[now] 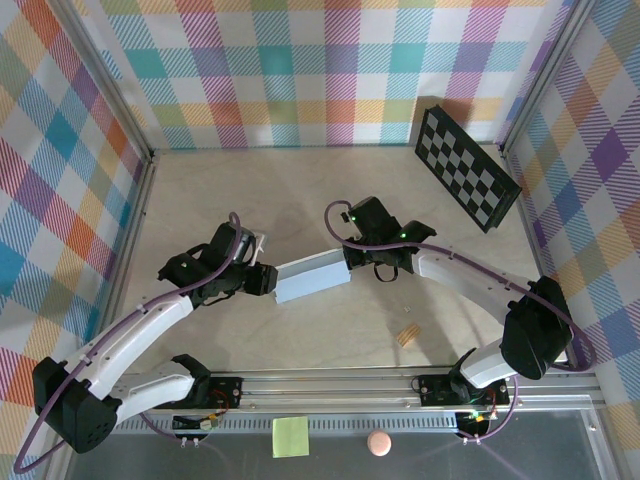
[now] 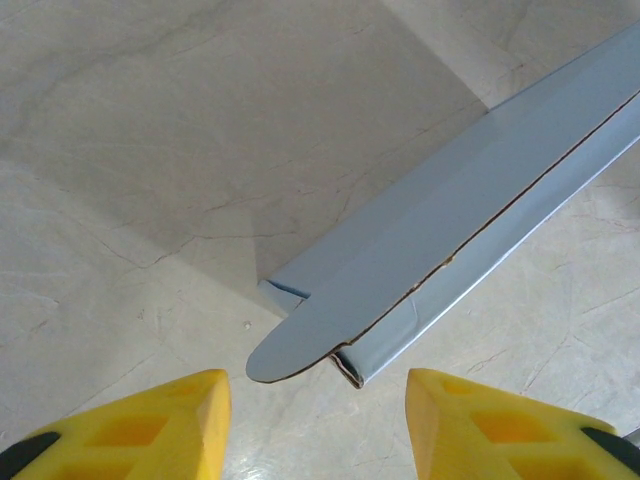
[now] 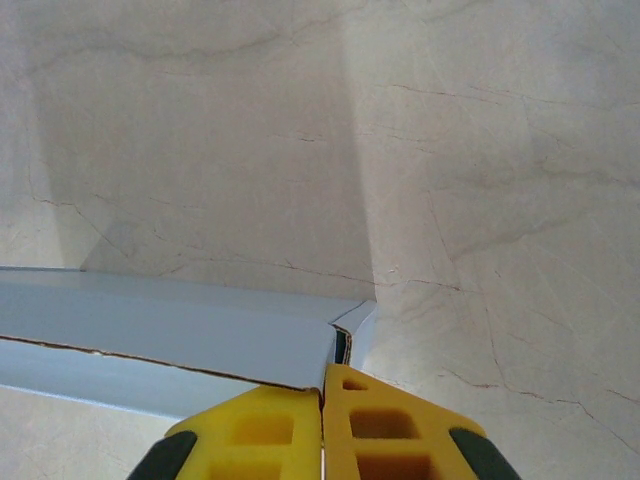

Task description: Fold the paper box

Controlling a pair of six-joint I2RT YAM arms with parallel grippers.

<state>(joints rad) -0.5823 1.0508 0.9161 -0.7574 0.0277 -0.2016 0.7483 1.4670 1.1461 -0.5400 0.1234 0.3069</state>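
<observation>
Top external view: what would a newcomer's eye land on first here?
The pale grey paper box, nearly folded, spanning between the grippers at the centre: the right gripper pinched shut on its right end, the left gripper open at its rounded end flap. Next, the black-and-white checkerboard panel leaning at the back right corner.

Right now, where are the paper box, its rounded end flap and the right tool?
paper box [image 1: 312, 277]: top external view, middle of its upper face.
rounded end flap [image 2: 290, 350]: left wrist view, centre of the flap's tongue.
right tool [image 3: 323, 385]: right wrist view, seam between the closed yellow fingertips.
</observation>
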